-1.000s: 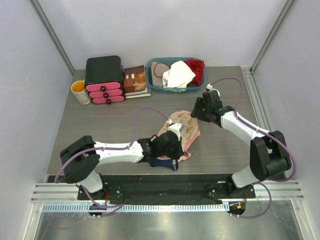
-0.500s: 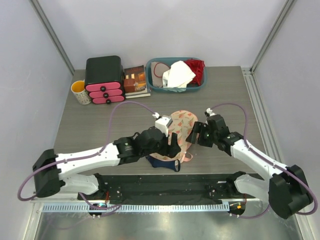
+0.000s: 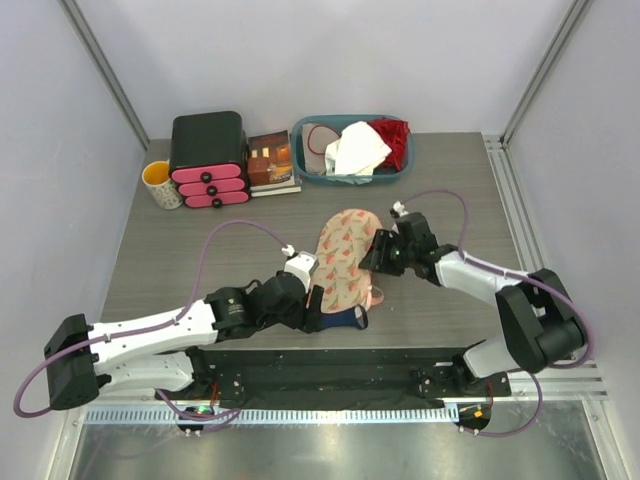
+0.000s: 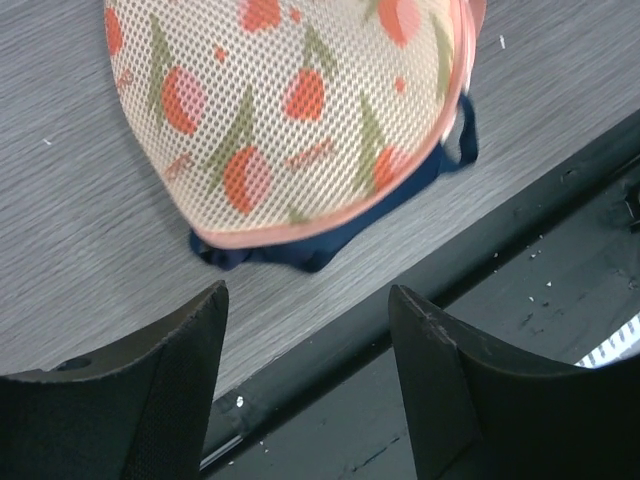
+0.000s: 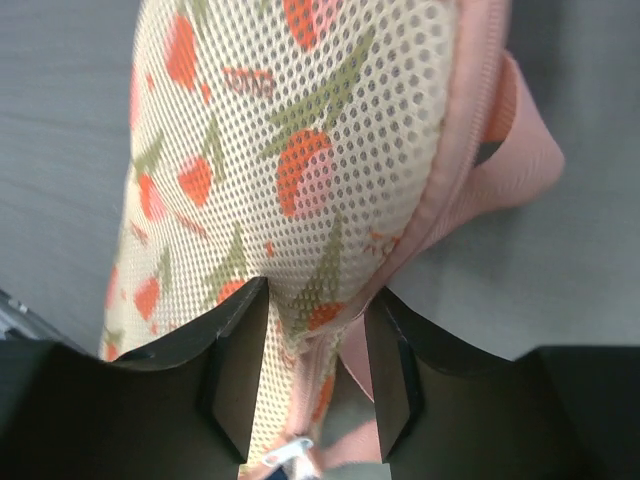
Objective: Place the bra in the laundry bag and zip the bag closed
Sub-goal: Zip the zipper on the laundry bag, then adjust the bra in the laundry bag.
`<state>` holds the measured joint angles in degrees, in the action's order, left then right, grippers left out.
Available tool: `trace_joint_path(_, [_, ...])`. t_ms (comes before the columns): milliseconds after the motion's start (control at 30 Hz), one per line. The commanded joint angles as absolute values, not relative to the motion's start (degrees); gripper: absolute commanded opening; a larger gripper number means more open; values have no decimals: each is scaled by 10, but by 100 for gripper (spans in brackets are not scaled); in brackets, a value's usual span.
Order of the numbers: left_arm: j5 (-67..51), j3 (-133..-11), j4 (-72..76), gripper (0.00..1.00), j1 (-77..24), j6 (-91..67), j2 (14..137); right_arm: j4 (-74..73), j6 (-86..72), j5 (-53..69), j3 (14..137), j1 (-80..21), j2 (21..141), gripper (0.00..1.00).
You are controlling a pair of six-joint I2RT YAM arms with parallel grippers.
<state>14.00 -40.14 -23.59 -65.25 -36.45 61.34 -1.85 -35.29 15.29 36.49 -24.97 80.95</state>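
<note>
The laundry bag (image 3: 346, 258) lies lengthwise at the table's near middle, its floral mesh lid folded down. Only a dark navy rim of the bra (image 3: 343, 319) pokes out at its near end, and it shows under the pink trim as the bra (image 4: 300, 255). My left gripper (image 3: 318, 304) hovers just left of that end, open and empty, over the table. My right gripper (image 3: 371, 256) sits at the bag's right side. Its jaws are part open around the trimmed edge of the bag (image 5: 300, 150), gripper (image 5: 312, 330). A metal zipper pull (image 5: 288, 452) shows between them.
A teal basket (image 3: 400, 172) holding a white cloth (image 3: 356, 148) and a red garment (image 3: 392, 138) stands at the back. Left of it are a book (image 3: 270, 160), a black box with pink drawers (image 3: 208, 158) and a mug (image 3: 160, 184). A black rail (image 3: 330, 362) borders the near edge.
The bag's lid came down over the bra. My left gripper opened and moved to the left. The right gripper moved in onto the bag's right edge and narrowed.
</note>
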Motion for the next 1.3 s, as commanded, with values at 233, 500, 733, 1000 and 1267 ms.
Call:
trace_joint_path(233, [245,-504,-234,70,-714,-243,728,-143,-255,38,576,-245,888,65])
trace_joint_path(500, [284,-562,-189,66,-721,-178,839,-166,-336,32,400,-245,697,71])
trace_joint_path(733, [308,-607,-192,61,-722,-154,920,-156,-400,125,273,-269,555,69])
trace_joint_path(1000, [390,-655,-203,40,-722,-149,989,-95,-478,177,188,-300,486,64])
trace_joint_path(1267, [410,-693,-229,9,-722,-157,1028,76,-562,222,101,-305,494,63])
